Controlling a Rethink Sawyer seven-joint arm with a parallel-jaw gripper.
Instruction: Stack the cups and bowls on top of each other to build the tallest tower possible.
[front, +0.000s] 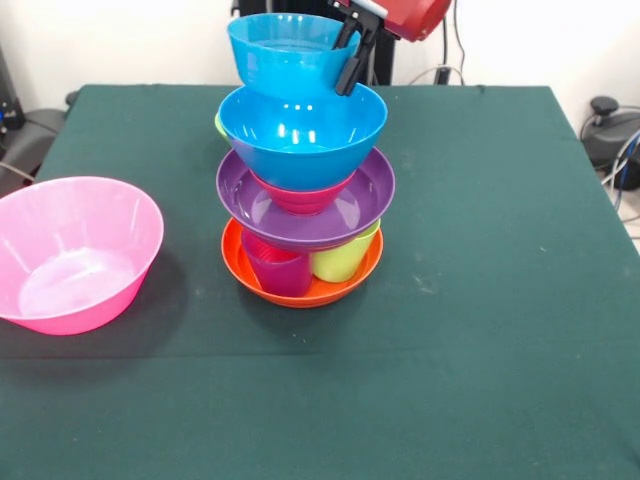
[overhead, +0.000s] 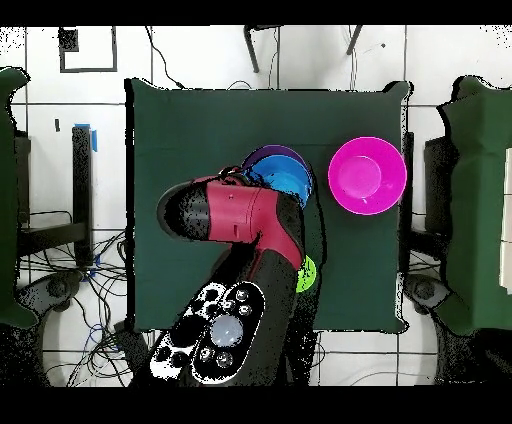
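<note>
Only frontally, gripper (front: 352, 58) pinching light blue bowl (front: 285, 50)

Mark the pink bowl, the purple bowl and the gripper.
pink bowl (front: 75, 250): front view, on its inner floor.
purple bowl (front: 365, 195): front view, on its inside near the right rim.
gripper (front: 352, 60): front view, between the black fingertips.

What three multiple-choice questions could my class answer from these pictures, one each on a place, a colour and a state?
1. The pink bowl stands: A on the table, apart from the tower; B atop the tower; C inside a cup.
2. The tower's lowest bowl is: A blue; B orange; C red.
3. The pink bowl is: A upside down; B holding a cup; C upright, empty.
Key: A, it sits alone on the table; B, the orange bowl bears the stack; C, its bare inside shows.
</note>
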